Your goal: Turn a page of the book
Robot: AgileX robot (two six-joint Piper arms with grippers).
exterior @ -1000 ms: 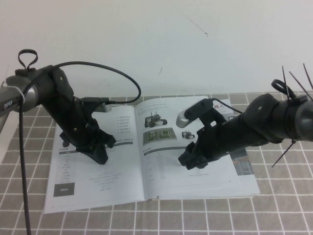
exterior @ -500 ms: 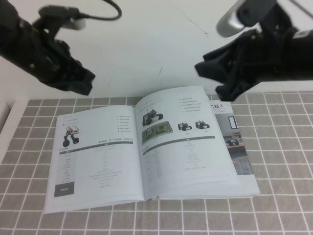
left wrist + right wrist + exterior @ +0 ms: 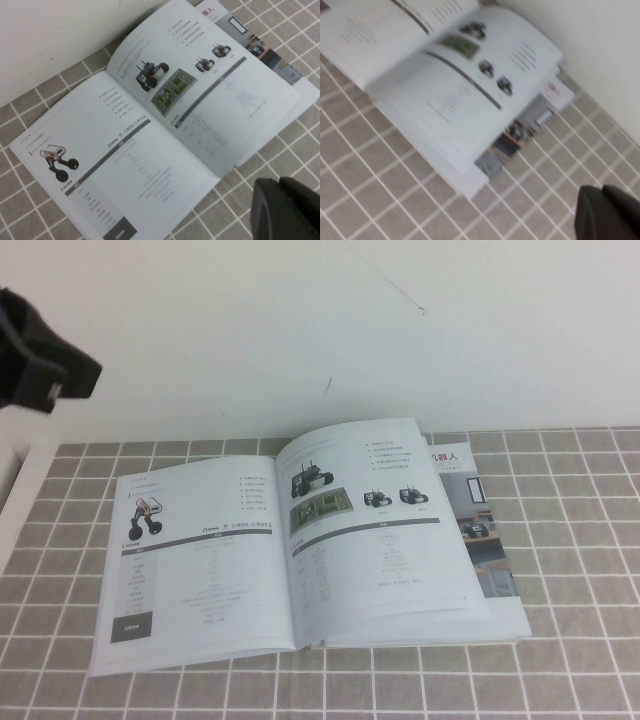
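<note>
The book (image 3: 380, 560) lies open and flat on the grey tiled table. The page (image 3: 200, 570) lies flat as the left leaf, showing the white-red wheeled robot and a small black square; it also shows in the left wrist view (image 3: 115, 165). The right leaf (image 3: 370, 540) shows a black rover and small photos. My left gripper (image 3: 80, 375) is high at the far left, well clear of the book; in its wrist view (image 3: 282, 192) the fingers are together and empty. My right gripper (image 3: 602, 192) is out of the high view, raised beyond the book's (image 3: 445, 95) right edge, shut and empty.
A white wall (image 3: 350, 330) rises right behind the book. A lower leaf with colour photos (image 3: 485, 540) sticks out at the book's right side. Grey tiles (image 3: 580, 540) surround the book; a white strip (image 3: 12, 510) runs along the table's left edge.
Both arms have lifted up and away from the book. The right arm has left the high view and only the left gripper's tip remains. The book has not moved.
</note>
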